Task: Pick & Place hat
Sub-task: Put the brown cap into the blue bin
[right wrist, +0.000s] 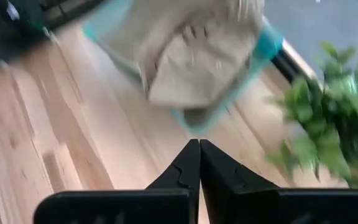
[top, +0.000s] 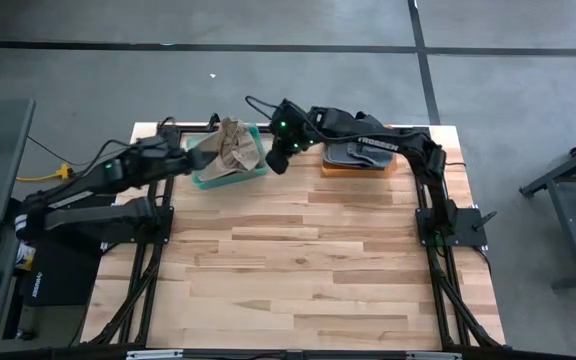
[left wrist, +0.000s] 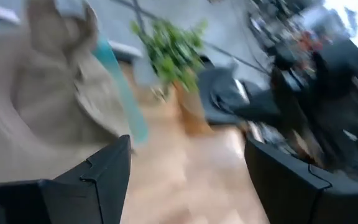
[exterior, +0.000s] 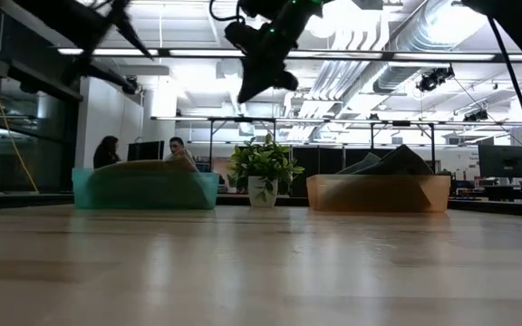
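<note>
The right hand [top: 277,160] is held clenched and empty beside the teal bin [top: 230,176] of tan hats [top: 234,148]; the left hand [top: 194,158] is released.

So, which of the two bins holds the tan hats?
The teal bin, at the table's far edge on the left arm's side. Tan hats are heaped in it, while the orange bin beside it holds dark grey ones.

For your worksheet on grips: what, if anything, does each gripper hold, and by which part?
Nothing. The right gripper is shut empty beside the teal bin; the left gripper is open.
</note>
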Robot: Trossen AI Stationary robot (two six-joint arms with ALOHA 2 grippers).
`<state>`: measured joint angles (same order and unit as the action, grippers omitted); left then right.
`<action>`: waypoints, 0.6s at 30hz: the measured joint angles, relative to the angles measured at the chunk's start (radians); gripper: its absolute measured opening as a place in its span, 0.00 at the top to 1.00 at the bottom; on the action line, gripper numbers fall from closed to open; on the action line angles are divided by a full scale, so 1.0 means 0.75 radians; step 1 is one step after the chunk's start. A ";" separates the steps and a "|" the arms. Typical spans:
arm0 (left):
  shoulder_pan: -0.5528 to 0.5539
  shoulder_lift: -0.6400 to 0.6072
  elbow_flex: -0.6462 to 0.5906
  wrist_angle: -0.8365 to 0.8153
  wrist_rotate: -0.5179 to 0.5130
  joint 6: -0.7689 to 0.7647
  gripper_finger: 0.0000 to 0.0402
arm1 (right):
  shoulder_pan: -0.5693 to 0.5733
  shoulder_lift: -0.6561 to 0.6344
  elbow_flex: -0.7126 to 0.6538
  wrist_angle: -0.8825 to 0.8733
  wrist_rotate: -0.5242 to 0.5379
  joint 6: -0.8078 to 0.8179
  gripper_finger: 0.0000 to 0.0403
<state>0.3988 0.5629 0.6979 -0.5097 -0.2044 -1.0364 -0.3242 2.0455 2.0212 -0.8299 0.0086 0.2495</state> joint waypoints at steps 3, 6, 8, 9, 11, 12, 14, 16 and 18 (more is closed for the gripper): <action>0.004 0.149 0.000 0.123 -0.165 0.061 0.31 | 0.035 -0.007 0.000 -0.142 0.090 0.012 0.99; 0.052 0.283 0.000 0.235 -0.198 0.115 0.31 | 0.079 -0.006 -0.001 -0.271 0.179 0.032 1.00; 0.112 0.370 0.007 0.309 -0.135 0.119 0.31 | 0.112 -0.006 -0.001 -0.346 0.234 0.062 1.00; 0.146 0.417 0.018 0.334 -0.083 0.120 0.31 | 0.128 -0.007 -0.001 -0.388 0.263 0.080 1.00; 0.214 0.518 0.051 0.381 0.026 0.119 0.31 | 0.155 -0.011 -0.001 -0.498 0.332 0.122 1.00; 0.245 0.569 0.076 0.384 0.069 0.117 0.31 | 0.170 -0.015 -0.001 -0.550 0.366 0.144 1.00; 0.305 0.675 0.135 0.385 0.149 0.115 0.31 | 0.192 -0.041 -0.001 -0.652 0.425 0.181 1.00; 0.356 0.772 0.198 0.376 0.212 0.115 0.32 | 0.214 -0.076 -0.001 -0.738 0.486 0.211 1.00; 0.407 0.858 0.268 0.367 0.258 0.120 0.36 | 0.233 -0.118 -0.005 -0.782 0.530 0.243 1.00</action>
<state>0.7038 1.2067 0.8988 -0.2345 -0.0108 -0.9465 -0.1493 1.9573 2.0173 -1.4166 0.4059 0.4317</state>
